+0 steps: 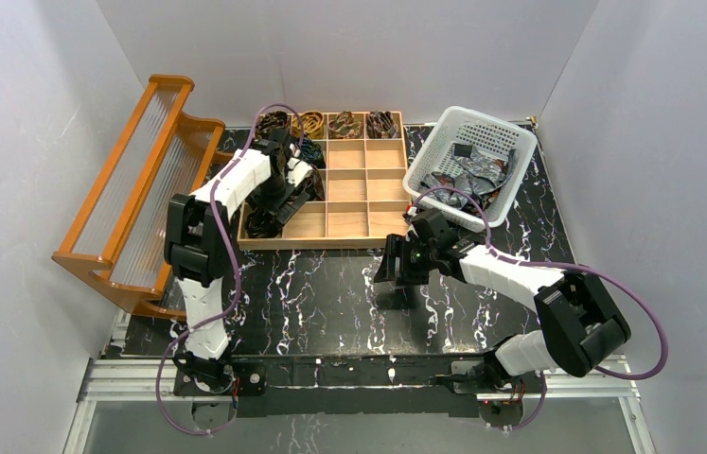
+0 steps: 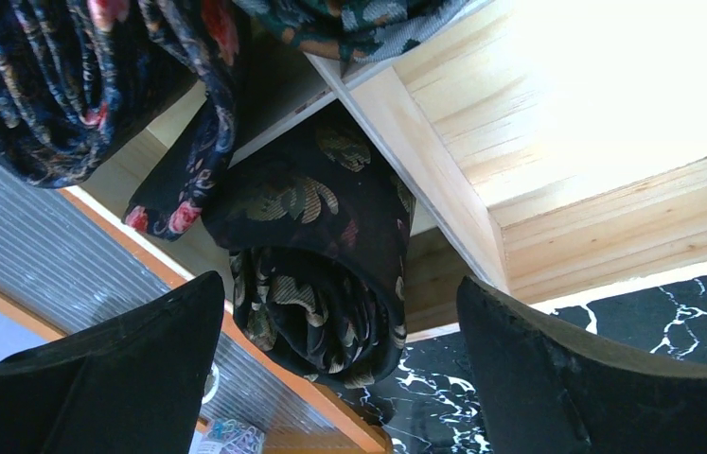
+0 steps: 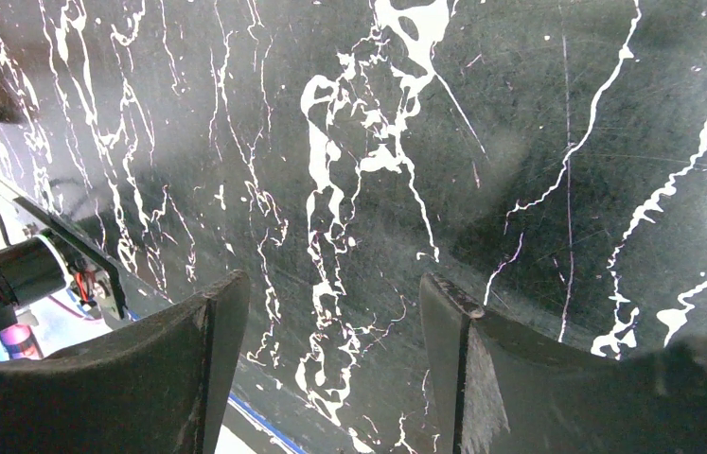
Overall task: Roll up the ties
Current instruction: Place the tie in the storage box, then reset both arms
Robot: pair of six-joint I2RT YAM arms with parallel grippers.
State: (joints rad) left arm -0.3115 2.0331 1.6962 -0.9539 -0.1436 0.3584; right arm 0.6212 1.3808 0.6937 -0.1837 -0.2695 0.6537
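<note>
A dark tie (image 2: pixel 316 274) with a pale leaf pattern, rolled into a coil, is seen lying in the near left corner compartment of the wooden tray (image 1: pixel 349 219), against the compartment's wooden wall. The left hand (image 2: pixel 340 293) is held just over this coil with its 2 fingers (image 2: pixel 141 359) spread wide to either side; no contact with the fabric can be made out, so the hand is open and grips nothing. In the left wrist view, a dark floral tie (image 2: pixel 46 85) and a teal-green one (image 2: pixel 359 19) are visible in the compartments beyond. From above, 4 coiled ties (image 1: pixel 328 124) are shown side by side in the tray's back row, 1 to each compartment. Loose grey-silver and dark ties (image 1: pixel 468 178) are heaped in the white basket (image 1: pixel 482 118), which is set at the tray's right, tilted toward the arms. An orange wooden rack (image 1: pixel 132 199) is placed at the tray's left. The right hand (image 3: pixel 330 284) is poised above the black, white-veined counter (image 3: pixel 520 142), in front of the tray's near right corner and below the basket; its fingers are parted, only bare counter is seen between them, and nothing is held. The 2 hands are kept well apart.
</note>
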